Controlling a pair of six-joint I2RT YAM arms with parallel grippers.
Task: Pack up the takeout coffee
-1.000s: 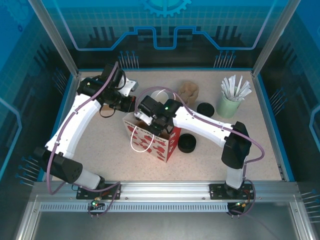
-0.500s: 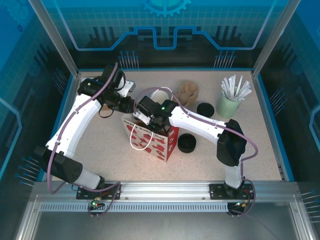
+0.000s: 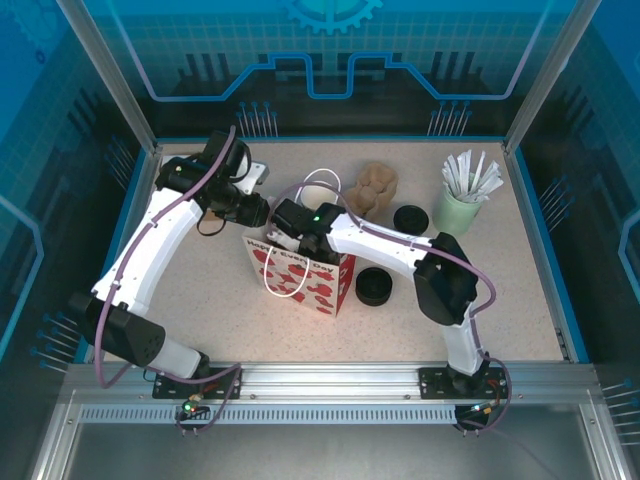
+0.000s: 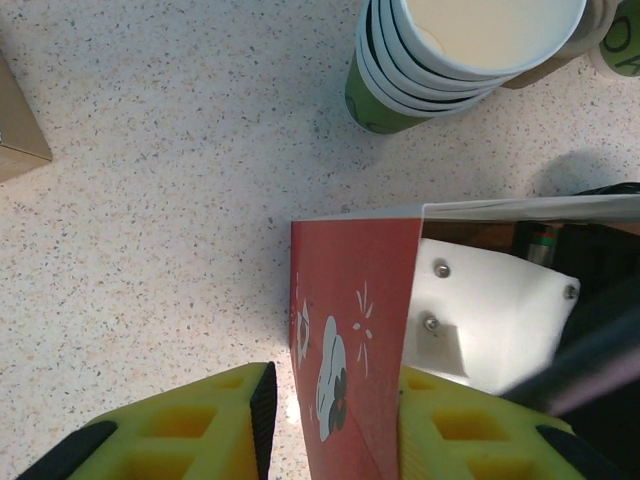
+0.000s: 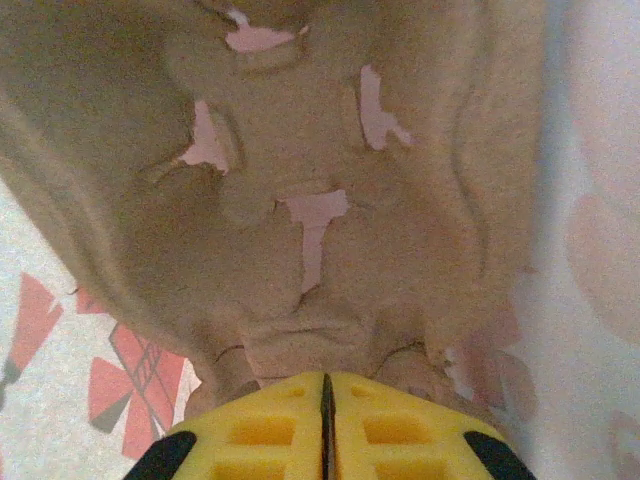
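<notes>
The takeout coffee [image 4: 480, 30] is a green paper cup with a white rim, nested in a short stack on the table just behind the red-and-white gift bag [image 3: 305, 278]; its rim [image 3: 320, 190] shows from above. My left gripper [image 4: 335, 385] is open and straddles the bag's red wall [image 4: 350, 330], with a gap on the left side. It sits at the bag's back-left corner [image 3: 258, 212]. My right gripper [image 5: 323, 385] reaches down inside the bag [image 3: 292, 234], shut on the edge of a brown pulp cup carrier [image 5: 320, 200].
Another brown pulp carrier [image 3: 377, 185] lies behind the bag. A pale mint cup of white sticks [image 3: 460, 205] stands at the back right. Two black lids [image 3: 410, 217] [image 3: 374, 286] lie right of the bag. A brown box corner [image 4: 15, 130] is at far left.
My left gripper has opened off the bag's wall. The right arm has pushed further left and deeper into the bag.
</notes>
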